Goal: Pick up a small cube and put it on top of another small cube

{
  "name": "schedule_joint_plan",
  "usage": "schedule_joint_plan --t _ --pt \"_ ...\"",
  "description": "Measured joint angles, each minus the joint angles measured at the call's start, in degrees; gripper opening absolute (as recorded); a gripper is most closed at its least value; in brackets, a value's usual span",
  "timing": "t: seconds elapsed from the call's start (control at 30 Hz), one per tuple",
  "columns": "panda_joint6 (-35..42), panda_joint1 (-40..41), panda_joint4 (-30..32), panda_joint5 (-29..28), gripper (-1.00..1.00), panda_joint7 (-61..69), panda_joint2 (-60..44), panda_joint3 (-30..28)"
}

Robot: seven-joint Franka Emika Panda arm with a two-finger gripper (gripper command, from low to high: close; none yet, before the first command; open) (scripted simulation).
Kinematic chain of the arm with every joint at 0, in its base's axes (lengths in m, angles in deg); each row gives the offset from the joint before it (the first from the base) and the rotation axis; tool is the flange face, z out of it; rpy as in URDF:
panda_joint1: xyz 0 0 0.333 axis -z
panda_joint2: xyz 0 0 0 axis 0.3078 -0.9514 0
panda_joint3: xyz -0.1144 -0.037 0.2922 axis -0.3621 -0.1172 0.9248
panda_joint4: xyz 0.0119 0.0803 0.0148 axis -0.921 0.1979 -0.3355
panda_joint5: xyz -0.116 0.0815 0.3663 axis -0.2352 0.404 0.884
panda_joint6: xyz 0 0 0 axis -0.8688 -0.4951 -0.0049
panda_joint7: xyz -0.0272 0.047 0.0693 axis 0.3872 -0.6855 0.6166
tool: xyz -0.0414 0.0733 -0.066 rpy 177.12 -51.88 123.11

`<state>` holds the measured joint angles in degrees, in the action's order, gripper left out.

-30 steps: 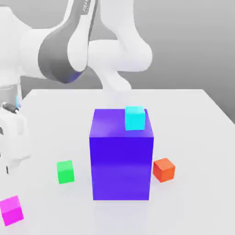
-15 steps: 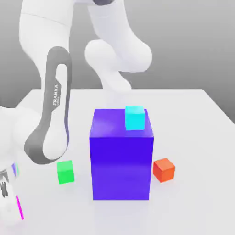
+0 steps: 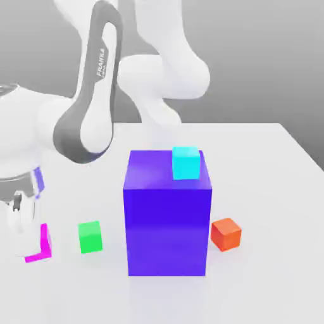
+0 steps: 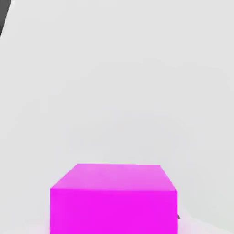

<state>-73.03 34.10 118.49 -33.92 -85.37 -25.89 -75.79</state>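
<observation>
Sitting square, level: magenta cube

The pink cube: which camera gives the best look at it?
The hand view. There the pink cube sits large and unobstructed, with its top and one side face plain to see. In the exterior view it is partly hidden behind the gripper at that view's left, so just a magenta sliver shows.

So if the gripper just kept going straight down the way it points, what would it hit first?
Most likely the white table right beneath it. The gripper points down, shut on the magenta cube, with bare tabletop below, though the gap is hard to judge.
</observation>
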Motion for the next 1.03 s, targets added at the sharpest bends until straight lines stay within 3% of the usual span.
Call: schedule_joint_plan --t 0.3,0.53,0.57,0.8,1.03 --pt "-1.78 7.36 17.98 -14.71 -1.00 -31.79 16.81 5.40" --pt "-14.14 7.13 18.52 -12.47 -1.00 -31.70 4.88 6.02" --pt "-15.81 7.09 18.45 -11.13 1.00 -30.77 3.13 6.49" --pt "-16.00 6.46 18.44 -11.06 1.00 -30.72 2.85 5.88" --pt "-3.83 8.87 19.03 -15.34 1.00 -33.63 15.62 6.75"
